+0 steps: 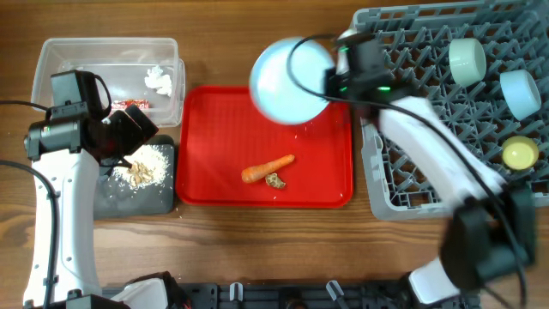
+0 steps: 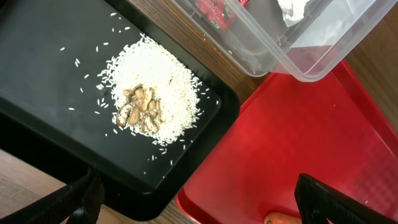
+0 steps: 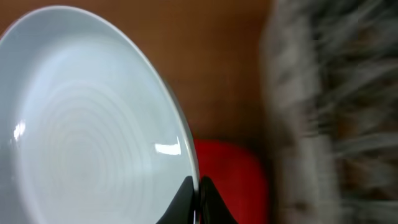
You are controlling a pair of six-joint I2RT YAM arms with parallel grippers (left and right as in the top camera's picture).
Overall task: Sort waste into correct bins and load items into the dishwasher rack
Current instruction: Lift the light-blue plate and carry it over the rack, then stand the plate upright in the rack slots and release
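Blue dish (image 1: 287,81) hangs rim-pinched in the right gripper (image 3: 198,196); bowls (image 1: 467,60), cup (image 1: 519,153) sit in the rack (image 1: 420,34); carrot (image 1: 268,168), seemingly a scrap (image 1: 275,180), remain; left gripper (image 2: 202,199) gapes empty.

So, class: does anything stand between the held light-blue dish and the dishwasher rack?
Nothing visible does. The dish hangs over the red tray's corner, just left of the rack. The mint bowl, blue bowl and yellow cup sit on its far right side.
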